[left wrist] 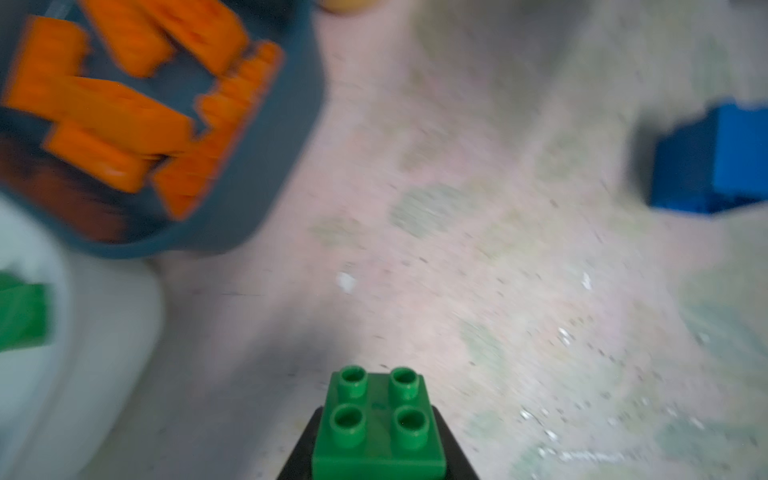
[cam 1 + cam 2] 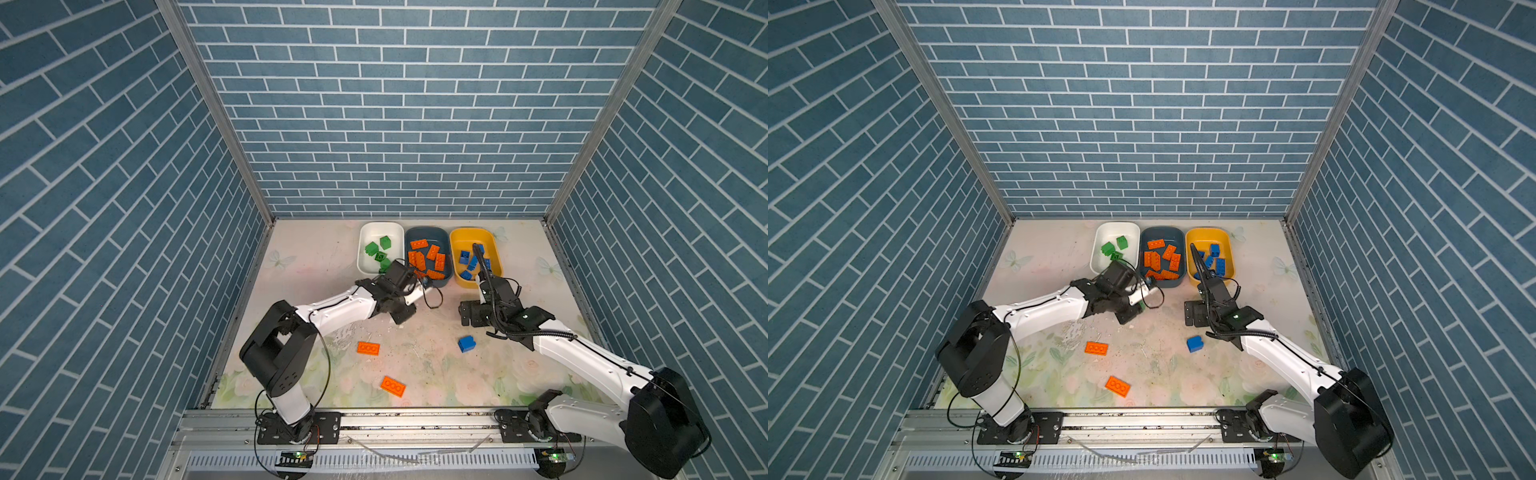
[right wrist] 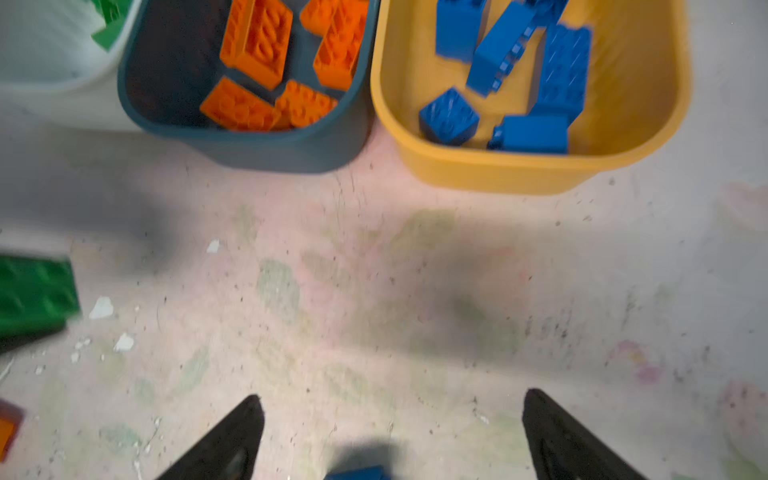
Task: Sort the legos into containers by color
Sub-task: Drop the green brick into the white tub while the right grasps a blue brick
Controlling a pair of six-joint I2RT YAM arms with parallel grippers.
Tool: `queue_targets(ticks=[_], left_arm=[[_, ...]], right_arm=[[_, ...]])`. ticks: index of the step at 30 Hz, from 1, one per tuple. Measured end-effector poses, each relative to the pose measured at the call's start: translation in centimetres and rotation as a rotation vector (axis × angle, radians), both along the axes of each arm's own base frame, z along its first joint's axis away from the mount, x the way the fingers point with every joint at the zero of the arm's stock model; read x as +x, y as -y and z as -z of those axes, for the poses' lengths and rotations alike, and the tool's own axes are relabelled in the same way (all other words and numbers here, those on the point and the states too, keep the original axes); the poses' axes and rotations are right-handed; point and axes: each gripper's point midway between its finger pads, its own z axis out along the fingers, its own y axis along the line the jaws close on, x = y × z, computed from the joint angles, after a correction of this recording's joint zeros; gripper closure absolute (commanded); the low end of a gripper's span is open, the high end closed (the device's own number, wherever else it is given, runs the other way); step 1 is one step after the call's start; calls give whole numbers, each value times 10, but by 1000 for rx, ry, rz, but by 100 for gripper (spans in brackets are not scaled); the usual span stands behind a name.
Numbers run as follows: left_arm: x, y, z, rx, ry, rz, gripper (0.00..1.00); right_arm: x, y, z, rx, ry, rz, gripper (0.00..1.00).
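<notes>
Legos (image 2: 419,244) mostly sorted: greens in white tub (image 2: 381,225), oranges in teal tub (image 2: 428,229), blues in yellow tub (image 2: 471,230), side by side at 12 o'clock of the tabletop (image 2: 316,266). Loose: two orange plates (image 2: 368,348) around 6–7, one blue block (image 2: 466,344) near 5. Left pincer (image 1: 376,461) clamped on a green brick (image 1: 378,415), just at 6 of the white/teal seam. Right pincer (image 3: 395,436) wide, empty, beside the blue block.

Risk: an early release drops green into teal, since the rims are so close. Glossy hard plastic with smooth sides could slip.

Brick square, four hollow studs. Plates flat. Tubs smooth, rounded. Tabletop scuffed, gritty floral print.
</notes>
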Motion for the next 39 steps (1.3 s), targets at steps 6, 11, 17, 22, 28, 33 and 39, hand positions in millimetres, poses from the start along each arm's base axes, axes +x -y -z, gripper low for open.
queue_targets(ticks=[6, 11, 17, 22, 28, 33, 39], left_arm=[[74, -34, -35, -165, 67, -301, 84], [111, -35, -44, -198, 100, -460, 84], [152, -60, -32, -218, 79, -694, 81], [177, -69, -20, -207, 31, -791, 43], [186, -60, -25, -227, -26, -821, 27], [183, -57, -31, -245, -63, -827, 2], [171, -57, -35, -267, -95, -833, 1]], right_arm=[[-26, -10, 21, 38, -159, -61, 9], [-38, -14, 25, 59, -216, -90, 10], [-49, -17, 36, 44, -277, -114, 11], [-61, -19, 47, 5, -330, -138, 13], [-72, -22, 60, -60, -404, -167, 18], [-74, -19, 67, -116, -439, -163, 29], [-73, -13, 71, -172, -440, -149, 40]])
